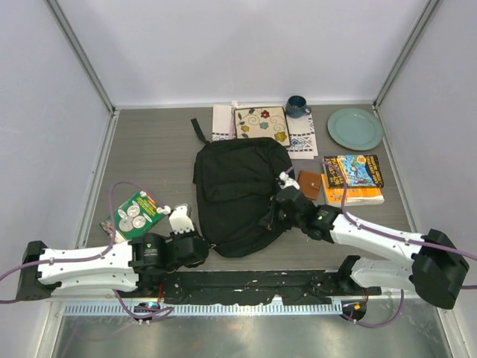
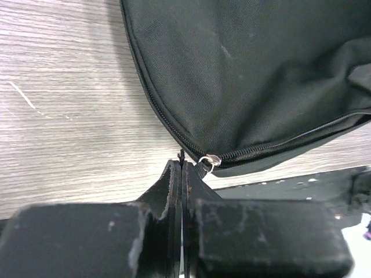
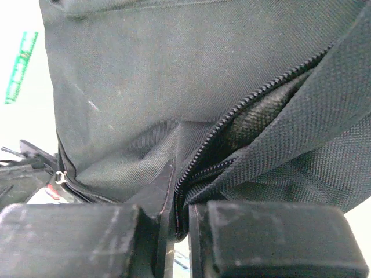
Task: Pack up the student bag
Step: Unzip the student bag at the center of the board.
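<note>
The black student bag (image 1: 238,190) lies flat in the middle of the table. My left gripper (image 1: 203,246) is at its near left corner. In the left wrist view it (image 2: 182,165) is shut on the black zip pull (image 2: 203,167), just below the silver slider ring (image 2: 209,159). My right gripper (image 1: 273,212) is at the bag's near right side. In the right wrist view it (image 3: 181,194) is shut on the bag's zip edge (image 3: 200,174), where the zip gapes open and dark lining (image 3: 255,119) shows.
A green packet (image 1: 138,212) lies left of the bag. A brown wallet (image 1: 308,183) and stacked books (image 1: 354,179) lie to the right. At the back are a patterned tile (image 1: 261,124), a blue mug (image 1: 297,106) and a teal plate (image 1: 355,128).
</note>
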`<state>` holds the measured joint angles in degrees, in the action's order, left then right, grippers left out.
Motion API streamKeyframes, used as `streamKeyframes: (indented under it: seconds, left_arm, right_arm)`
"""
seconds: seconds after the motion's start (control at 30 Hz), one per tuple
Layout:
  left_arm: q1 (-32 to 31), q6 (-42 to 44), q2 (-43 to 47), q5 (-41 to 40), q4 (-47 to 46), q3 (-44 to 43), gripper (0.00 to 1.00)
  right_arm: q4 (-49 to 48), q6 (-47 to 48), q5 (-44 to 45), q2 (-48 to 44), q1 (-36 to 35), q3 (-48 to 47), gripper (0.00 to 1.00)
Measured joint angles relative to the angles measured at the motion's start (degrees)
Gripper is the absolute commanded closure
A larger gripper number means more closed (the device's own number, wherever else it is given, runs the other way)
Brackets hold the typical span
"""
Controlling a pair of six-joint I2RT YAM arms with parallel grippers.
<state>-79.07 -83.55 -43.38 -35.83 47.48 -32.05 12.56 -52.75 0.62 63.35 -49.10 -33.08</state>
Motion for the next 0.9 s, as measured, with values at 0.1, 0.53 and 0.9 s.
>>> streamKeyframes:
  seconds: [0.1, 0.53, 0.9]
  left_arm:
    - [-0.7, 1.9, -3.2, 0.4, -1.0, 0.0, 1.00]
    - [-3.0, 6.0, -11.0, 0.2, -10.0, -0.3, 1.00]
    - [-3.2, 2.5, -19.5, -2.4, -13.0, -2.7, 1.00]
  right_arm:
    - [2.1, 6.9, 2.1, 3.1, -2.3, -3.9, 1.00]
    - [5.8, 24.5, 10.0, 20.5, -2.7, -18.3, 0.91]
    - [10.3, 12.2, 10.6, 4.5, 7.0, -10.4, 0.24]
